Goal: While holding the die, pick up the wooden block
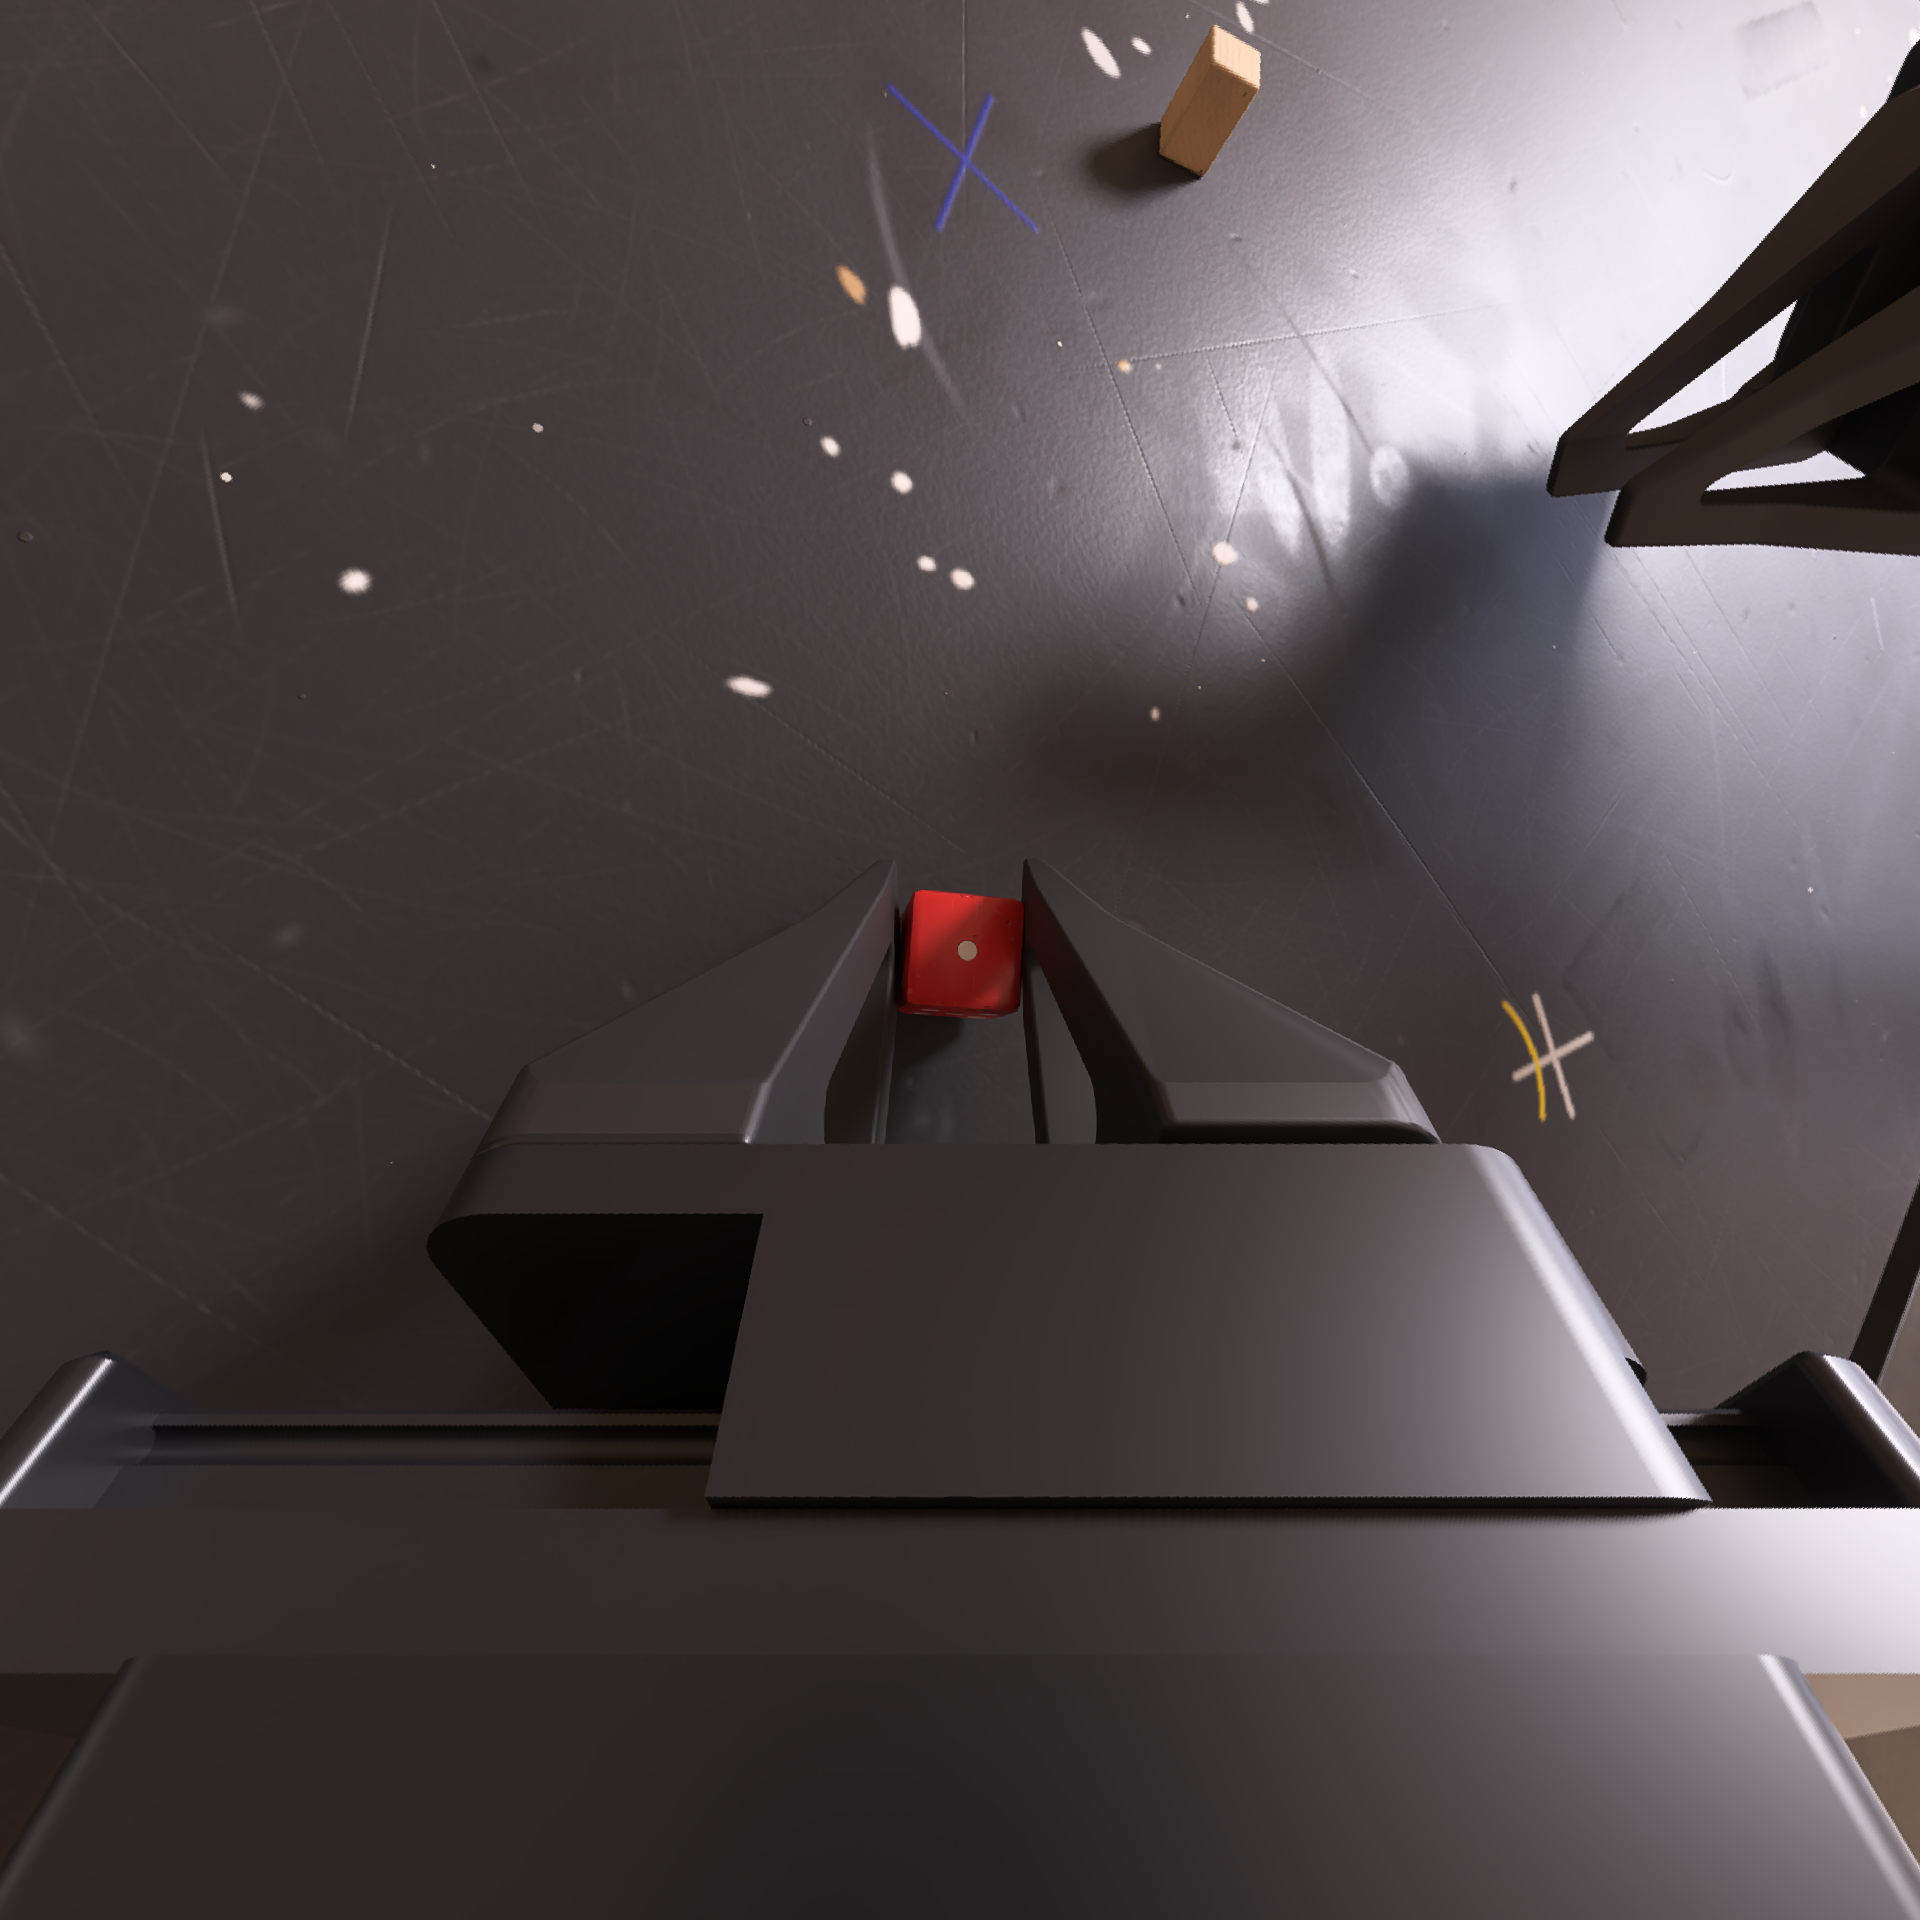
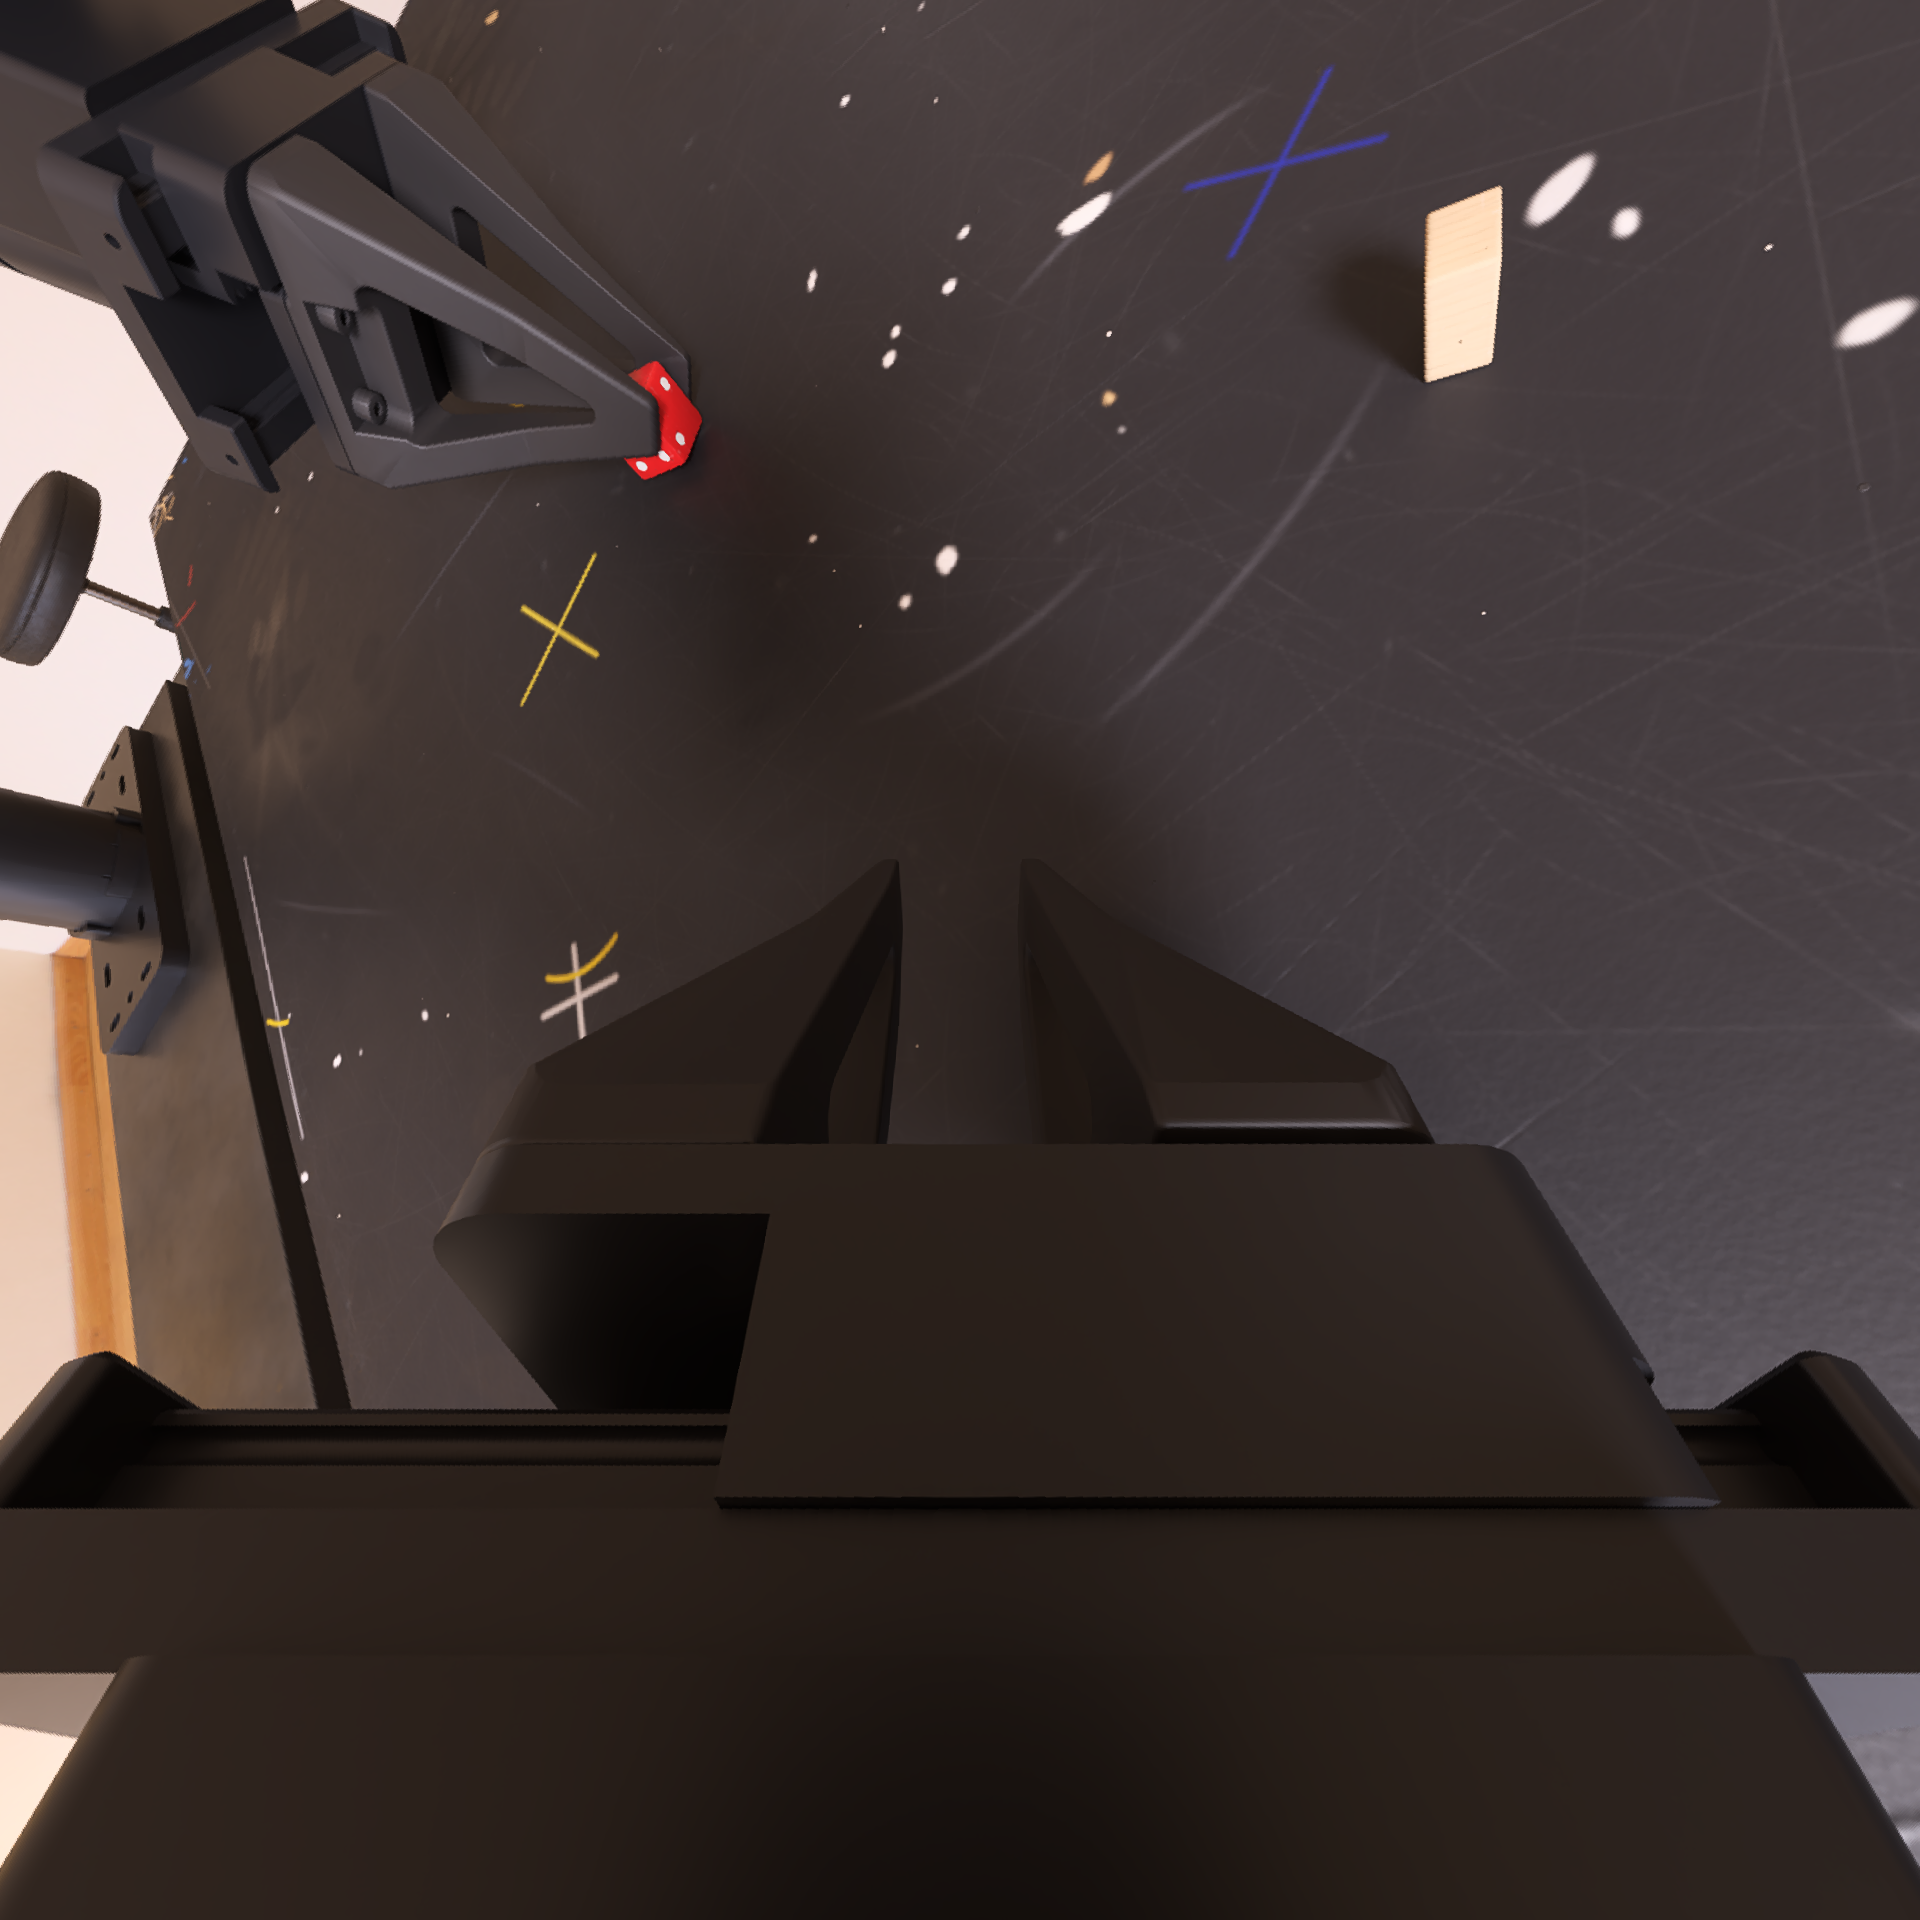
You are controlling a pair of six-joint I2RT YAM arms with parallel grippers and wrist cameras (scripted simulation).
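My left gripper (image 1: 961,873) is shut on a red die (image 1: 961,951) and holds it between its fingertips above the dark table (image 1: 416,727). The right wrist view shows the same die (image 2: 665,421) at the tip of the left gripper, at upper left. A light wooden block (image 1: 1208,102) stands on the table far ahead of the left gripper, apart from both grippers. In the right wrist view the block (image 2: 1463,286) is ahead and to the right. My right gripper (image 2: 961,873) is empty, its jaws a narrow gap apart, above the table; it also shows in the left wrist view (image 1: 1584,509).
A blue cross (image 2: 1283,161) is marked on the table just left of the block. A yellow cross (image 2: 559,629) and pale paint spots mark the scratched surface. The left arm's base (image 2: 104,894) and the table edge are at the far left.
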